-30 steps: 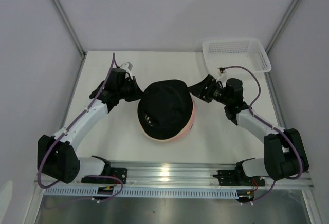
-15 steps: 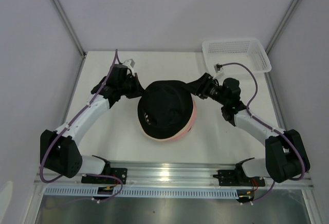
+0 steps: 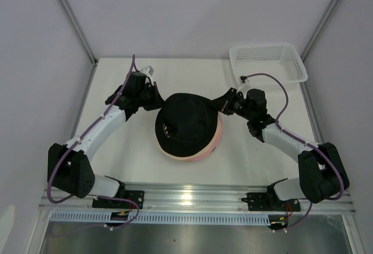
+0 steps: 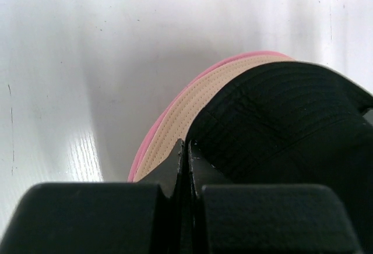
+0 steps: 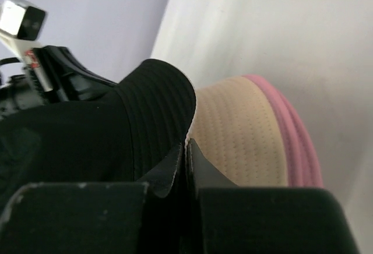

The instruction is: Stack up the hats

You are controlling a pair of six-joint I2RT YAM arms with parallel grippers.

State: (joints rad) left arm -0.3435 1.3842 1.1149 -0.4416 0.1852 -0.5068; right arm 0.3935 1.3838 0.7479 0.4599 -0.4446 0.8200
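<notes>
The hats lie in one pile at mid-table. A black hat [image 3: 187,124] is on top, over a beige-and-pink hat [image 3: 218,136] and a pink brim [image 3: 187,157]. My left gripper [image 3: 156,103] is shut on the black hat's upper-left brim. In the left wrist view its closed fingertips [image 4: 186,144] meet where the black hat [image 4: 285,120] overlaps the beige brim [image 4: 192,105]. My right gripper [image 3: 221,107] is shut on the black brim at the right. In the right wrist view its tips [image 5: 187,142] pinch the brim's edge, with the black hat [image 5: 116,131] left and the beige brim [image 5: 239,137] right.
A white mesh basket [image 3: 268,62] stands at the back right corner of the table. Grey walls close in both sides and the back. The left arm's wrist [image 5: 55,73] shows beyond the black hat in the right wrist view.
My right gripper moved left to the black hat's brim and closed on it. My left gripper stayed shut and crept slightly back, and the hat's top shifted a little.
</notes>
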